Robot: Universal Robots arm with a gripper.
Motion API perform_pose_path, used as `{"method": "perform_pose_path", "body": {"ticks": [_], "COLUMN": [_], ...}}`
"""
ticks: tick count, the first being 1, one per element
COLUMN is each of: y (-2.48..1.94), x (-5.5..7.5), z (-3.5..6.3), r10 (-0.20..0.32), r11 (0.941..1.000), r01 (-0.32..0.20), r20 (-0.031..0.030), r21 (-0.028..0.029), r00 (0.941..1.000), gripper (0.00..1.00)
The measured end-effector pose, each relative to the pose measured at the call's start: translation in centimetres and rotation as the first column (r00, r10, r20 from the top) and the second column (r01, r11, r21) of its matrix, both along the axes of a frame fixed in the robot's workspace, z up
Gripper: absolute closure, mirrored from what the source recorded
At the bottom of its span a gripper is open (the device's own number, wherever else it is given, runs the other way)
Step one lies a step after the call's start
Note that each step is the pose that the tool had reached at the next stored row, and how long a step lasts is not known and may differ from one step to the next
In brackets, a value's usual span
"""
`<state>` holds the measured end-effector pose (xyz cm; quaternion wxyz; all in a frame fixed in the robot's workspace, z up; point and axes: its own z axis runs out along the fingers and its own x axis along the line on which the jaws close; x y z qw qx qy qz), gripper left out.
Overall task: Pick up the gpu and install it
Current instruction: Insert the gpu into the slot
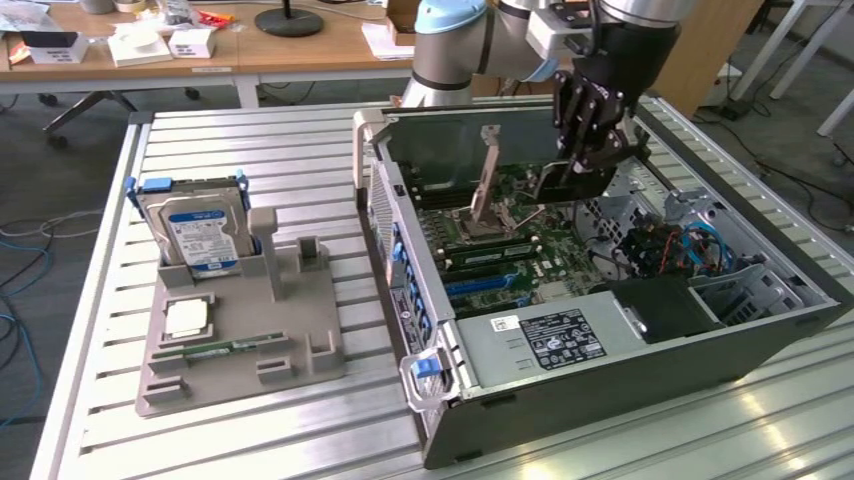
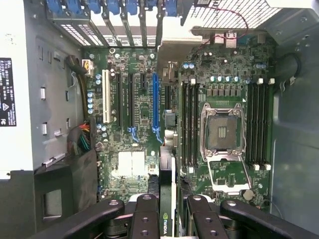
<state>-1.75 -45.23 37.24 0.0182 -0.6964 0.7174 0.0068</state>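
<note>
- In the wrist view, the gripper (image 2: 168, 219) was clamped on the gpu (image 2: 166, 179), seen edge-on with an NVIDIA mark.
- Beyond it lay the motherboard (image 2: 139, 164), with the long blue slot (image 2: 155, 104) and open CPU socket (image 2: 223, 130).
- The exterior view added the gripper (image 1: 574, 175) holding the gpu (image 1: 550, 188) inside the open computer case (image 1: 641, 380).
- Apart from the case on the table, a grey holder (image 1: 240, 350) kept a hard drive (image 1: 198, 232) upright.

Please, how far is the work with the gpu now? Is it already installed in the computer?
Done: the gpu is picked up; it is not on the grey holder, where the hard drive stands. In hand: the gripper is shut on the card and holds it over the motherboard of the open case. Left: the card is not yet seated; the long blue slot is empty.
</note>
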Motion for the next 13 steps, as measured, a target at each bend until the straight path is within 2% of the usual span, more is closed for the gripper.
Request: {"method": "perform_pose_path", "body": {"ticks": [7, 13], "y": [0.00, 0.00], "x": [0.00, 0.00], "z": [-0.80, -1.08], "r10": [0.000, 0.000], "r11": [1.0000, 1.0000], "r01": [0.000, 0.000], "r20": [0.0000, -0.0001], "r21": [0.0000, -0.0008], "r00": [1.0000, 1.0000], "gripper": [0.73, 0.73]}}
